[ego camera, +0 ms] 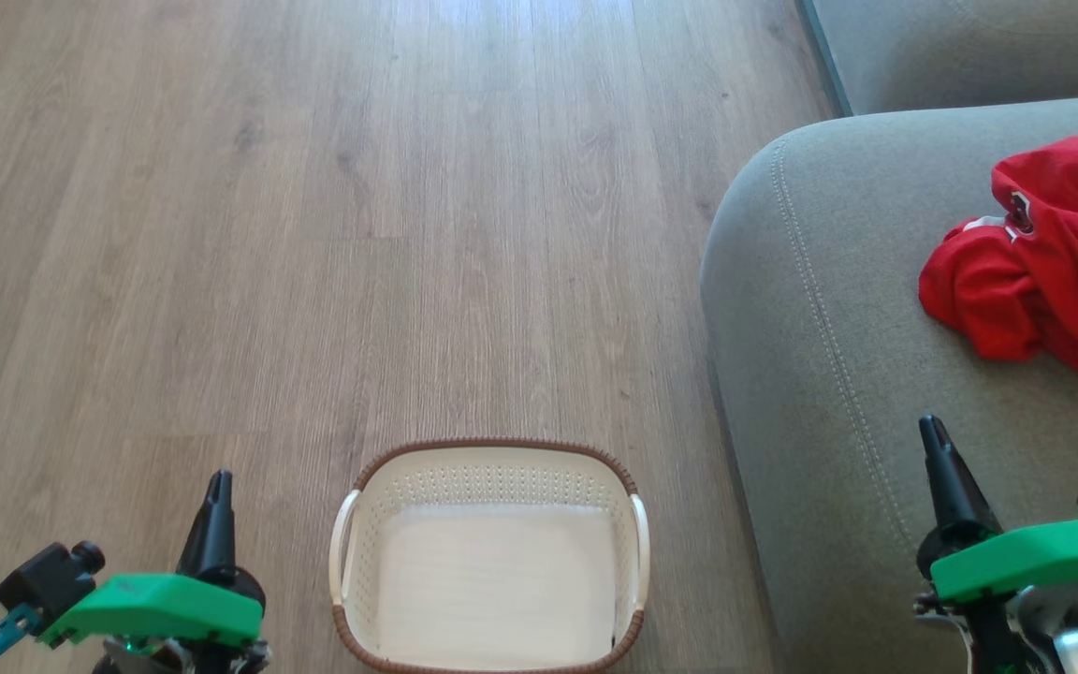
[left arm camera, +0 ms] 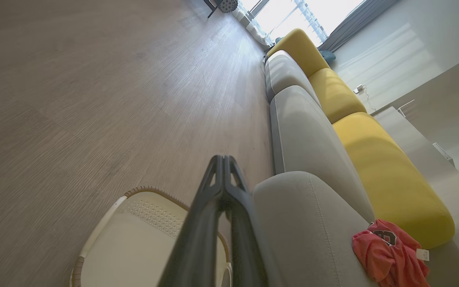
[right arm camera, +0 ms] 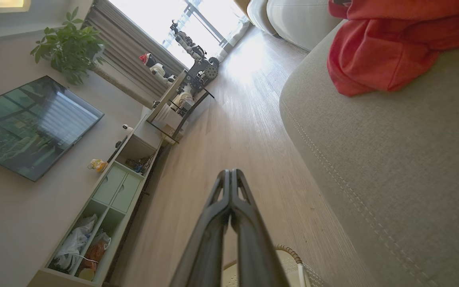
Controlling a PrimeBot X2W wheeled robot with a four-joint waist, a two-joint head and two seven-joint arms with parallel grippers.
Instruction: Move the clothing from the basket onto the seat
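Already the clothing [ego camera: 1044,253] lies crumpled on the seat [ego camera: 829,393], while the basket [ego camera: 490,459] sits on the floor between the left gripper [ego camera: 218,487] and right gripper [ego camera: 932,432], both pressed together, holding nothing.

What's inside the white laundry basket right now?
Nothing that I can see: the basket has a bare white bottom. Its nearest strip runs off the head view's lower edge, so that bit is unseen. The clothing lies on the seat.

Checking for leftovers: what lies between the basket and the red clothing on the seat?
In the head view, just bare floor beside the basket, then bare seat fabric up to the clothing.
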